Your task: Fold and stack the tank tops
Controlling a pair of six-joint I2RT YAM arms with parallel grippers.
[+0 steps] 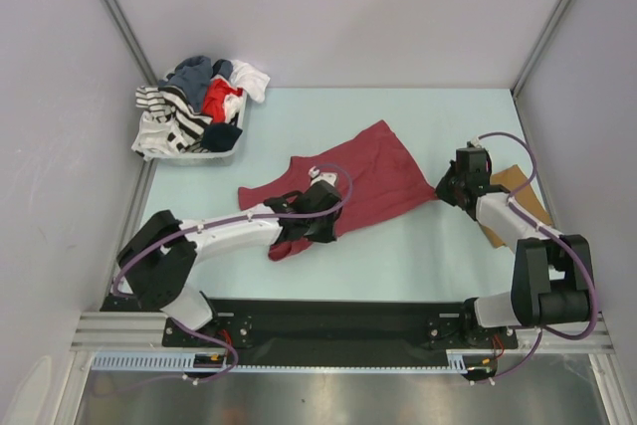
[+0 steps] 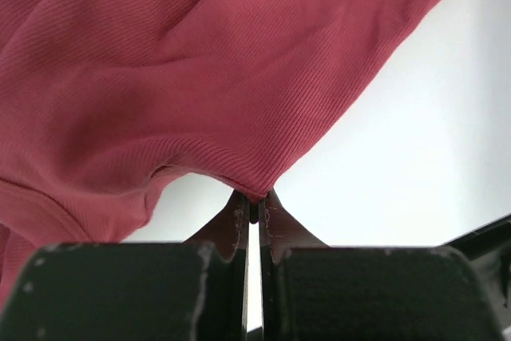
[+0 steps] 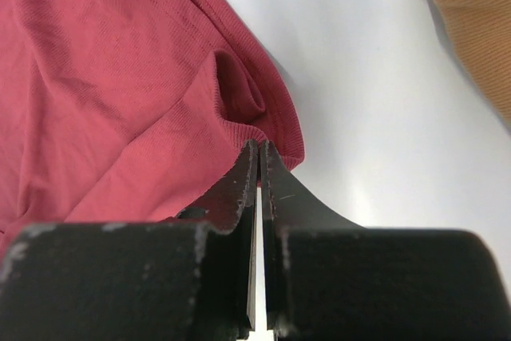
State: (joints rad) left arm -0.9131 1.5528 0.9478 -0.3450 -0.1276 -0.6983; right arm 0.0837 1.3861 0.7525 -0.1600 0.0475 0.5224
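A dark maroon tank top [image 1: 373, 178] lies spread in the middle of the table, partly lifted and bunched. My left gripper [image 1: 323, 208] is at its near-left part, shut on a fold of the maroon cloth [image 2: 200, 77], which is pinched at the fingertips of the left gripper [image 2: 254, 201]. My right gripper [image 1: 445, 186] is shut on the top's right corner; in the right wrist view the right gripper [image 3: 259, 149] pinches the hem of the maroon cloth [image 3: 120, 93]. A tan-brown tank top [image 1: 520, 191] lies flat at the right, partly under the right arm; its tan cloth [image 3: 479, 21] also shows at the right wrist view's upper right.
A white basket [image 1: 227, 154] heaped with mixed clothes [image 1: 194, 106] stands at the table's far left corner. Pale walls close off the left, back and right sides. The arm bases sit on the black rail [image 1: 328, 320] at the near edge.
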